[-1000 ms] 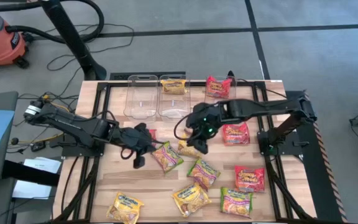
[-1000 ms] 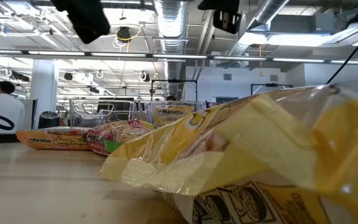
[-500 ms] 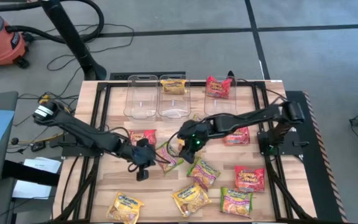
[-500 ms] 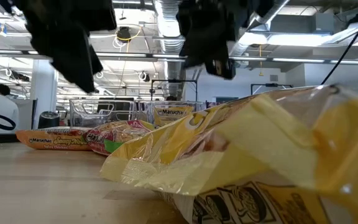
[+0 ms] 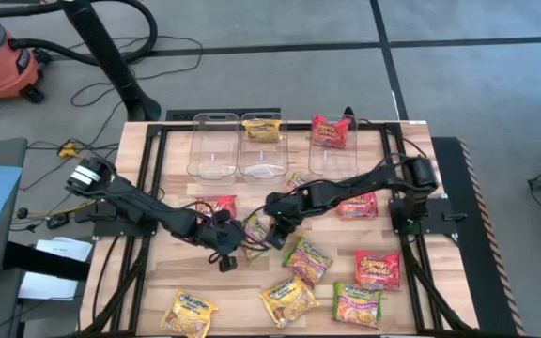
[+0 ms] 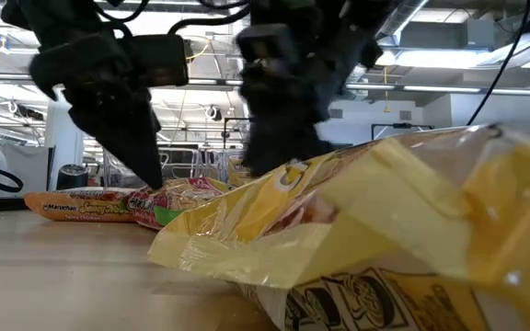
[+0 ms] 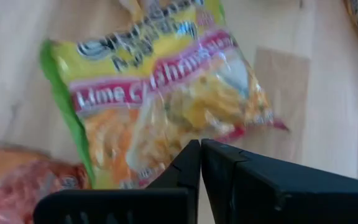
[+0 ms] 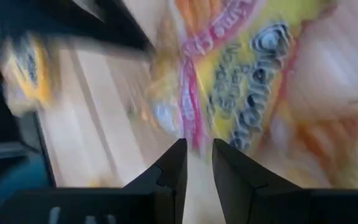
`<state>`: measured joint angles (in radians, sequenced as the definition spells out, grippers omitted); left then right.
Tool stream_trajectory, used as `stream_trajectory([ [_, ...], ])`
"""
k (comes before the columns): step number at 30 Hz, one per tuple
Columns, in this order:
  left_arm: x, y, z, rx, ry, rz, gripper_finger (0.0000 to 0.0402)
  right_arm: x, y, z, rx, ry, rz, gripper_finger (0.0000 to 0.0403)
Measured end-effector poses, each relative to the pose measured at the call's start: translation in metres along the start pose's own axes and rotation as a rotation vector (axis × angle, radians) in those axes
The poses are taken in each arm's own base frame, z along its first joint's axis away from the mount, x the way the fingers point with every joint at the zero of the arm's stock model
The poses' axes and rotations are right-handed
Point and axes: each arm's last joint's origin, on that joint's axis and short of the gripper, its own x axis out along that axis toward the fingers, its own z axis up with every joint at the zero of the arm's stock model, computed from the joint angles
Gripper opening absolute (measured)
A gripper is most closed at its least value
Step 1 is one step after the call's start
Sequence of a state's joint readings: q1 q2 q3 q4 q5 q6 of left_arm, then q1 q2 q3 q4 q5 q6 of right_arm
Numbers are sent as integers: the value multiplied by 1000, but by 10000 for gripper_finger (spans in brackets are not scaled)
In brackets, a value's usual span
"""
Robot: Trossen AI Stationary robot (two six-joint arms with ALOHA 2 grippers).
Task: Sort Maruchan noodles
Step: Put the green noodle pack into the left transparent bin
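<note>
One camera looks straight down on the whole table [image 5: 158, 282]; another sits at tabletop level facing the room; both wrist cameras hang close over the same green-edged packet [image 7: 160, 99]

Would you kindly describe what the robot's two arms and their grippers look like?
Both arms are dark, slim and jointed, with thin black cables trailing along them. The left arm carries a white band near its base. The left gripper and right gripper each have two matte black, flat, tapering fingers.
</note>
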<state>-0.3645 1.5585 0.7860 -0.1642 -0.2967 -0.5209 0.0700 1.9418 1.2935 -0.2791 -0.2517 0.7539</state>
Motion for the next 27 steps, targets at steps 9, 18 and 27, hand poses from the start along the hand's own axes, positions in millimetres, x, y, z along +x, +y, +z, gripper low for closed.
stream_trajectory([
  [9,2,6,2,-24,-18,64,0,13,-10,0,45,-17,-64,101],
  [18,9,14,-3,-85,21,47,0,13,-14,1,82,-18,-81,101],
  [27,9,12,-14,-99,27,67,0,13,-13,1,48,-7,-70,104],
])
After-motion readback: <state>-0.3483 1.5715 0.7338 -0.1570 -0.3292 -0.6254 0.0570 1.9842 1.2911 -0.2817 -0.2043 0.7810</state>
